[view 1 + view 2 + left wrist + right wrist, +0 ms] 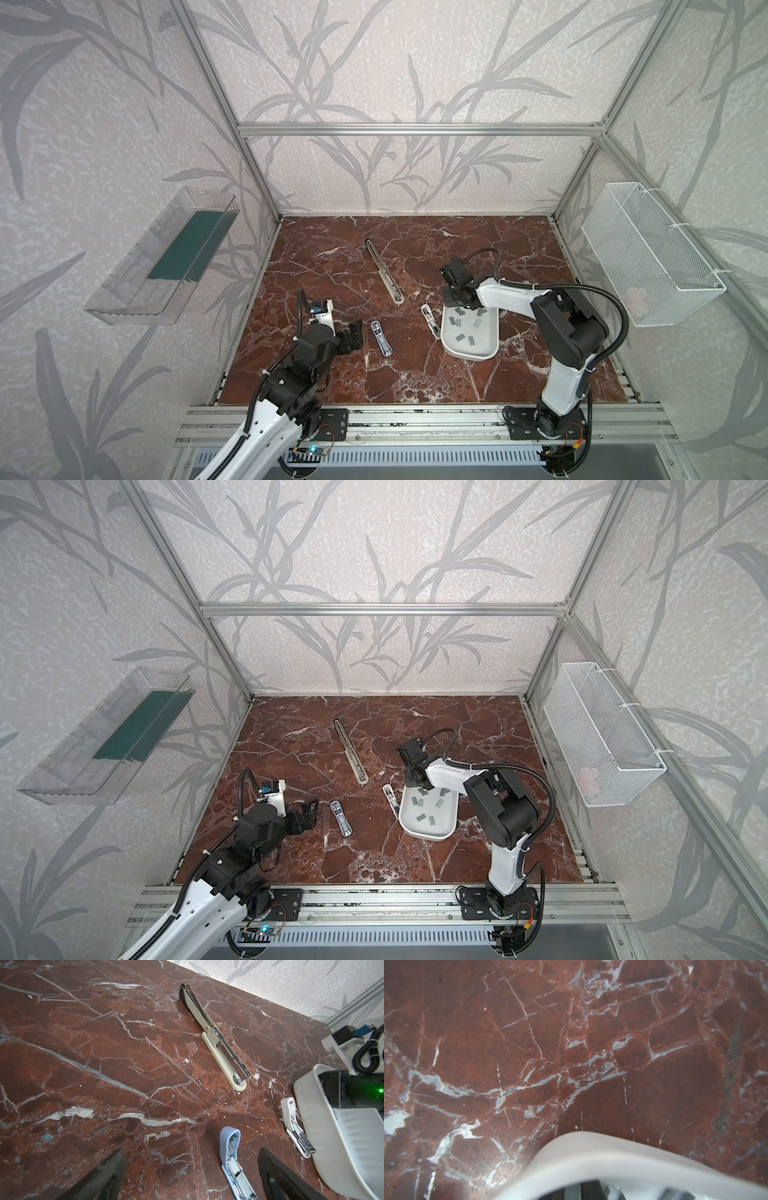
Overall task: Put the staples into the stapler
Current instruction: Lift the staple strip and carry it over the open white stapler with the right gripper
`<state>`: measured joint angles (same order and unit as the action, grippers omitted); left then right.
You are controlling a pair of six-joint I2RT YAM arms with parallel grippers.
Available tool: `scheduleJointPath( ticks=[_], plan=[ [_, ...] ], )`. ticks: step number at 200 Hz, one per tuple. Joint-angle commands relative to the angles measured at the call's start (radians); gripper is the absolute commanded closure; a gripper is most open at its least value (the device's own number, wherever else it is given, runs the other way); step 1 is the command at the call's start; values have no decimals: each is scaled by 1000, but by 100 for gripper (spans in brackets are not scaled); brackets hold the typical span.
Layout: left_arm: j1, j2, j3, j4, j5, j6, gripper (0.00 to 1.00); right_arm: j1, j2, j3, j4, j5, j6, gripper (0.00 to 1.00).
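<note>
- Three staplers lay opened out flat on the worktop (415,374). A long stapler (384,272) was toward the back, a blue stapler (381,337) near the front left, and a white stapler (431,321) just beside the white tray (487,338).
- About ten staples (451,320), small grey strips, lay scattered loose on the tray's floor. None showed outside it, and none could be made out in any stapler's channel, though those channels were small in both top views.
- The right pincer (457,300) reached down into the far end of the tray, near the strips. Its fingers were hidden under the wrist in both top views, but the right wrist view showed them, blurred, just inside the tray's rim. It was clenched nearly shut, most likely grasping a strip.
- The left pincer (191,1176) stood released and empty, fingers (104,1178) wide apart, low over the worktop just beside the blue stapler.
- By my judgement the task was at an early stage. The staplers were already open, and picking a strip from the tray looked like the step in hand.
- Left to do, as far as could be seen: carrying a strip across, seating it in a channel, and closing that stapler.
</note>
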<state>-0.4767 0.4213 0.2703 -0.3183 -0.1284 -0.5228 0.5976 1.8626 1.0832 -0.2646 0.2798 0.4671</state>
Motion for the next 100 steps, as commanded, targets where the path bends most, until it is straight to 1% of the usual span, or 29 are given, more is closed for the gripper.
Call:
scheduleJointPath(
  ticks=[1, 16, 20, 35, 41, 58, 68, 100],
  plan=[
    [3, 6, 3, 29, -9, 11, 1, 8, -41, -26, -62, -4, -13, 88],
    [3, 10, 10, 44, -22, 12, 1, 7, -84, -35, -70, -1, -18, 88],
    [3, 33, 17, 42, -28, 11, 1, 8, -98, -39, -73, -1, -19, 88],
    [4, 53, 42, 61, -27, -11, 1, 8, -150, -57, -79, -9, -22, 88],
    [3, 58, 48, 86, -11, -22, 1, 10, -203, -66, -79, -15, -21, 88],
    [3, 85, 60, 171, 53, -47, 1, 22, -284, -84, -91, -24, -24, 88],
    [3, 110, 79, 191, 87, -63, 1, 42, -333, -88, -102, -21, -25, 88],
    [1, 212, 133, 209, 211, -76, 1, 152, -459, -89, -116, -19, -16, 86]
  ],
)
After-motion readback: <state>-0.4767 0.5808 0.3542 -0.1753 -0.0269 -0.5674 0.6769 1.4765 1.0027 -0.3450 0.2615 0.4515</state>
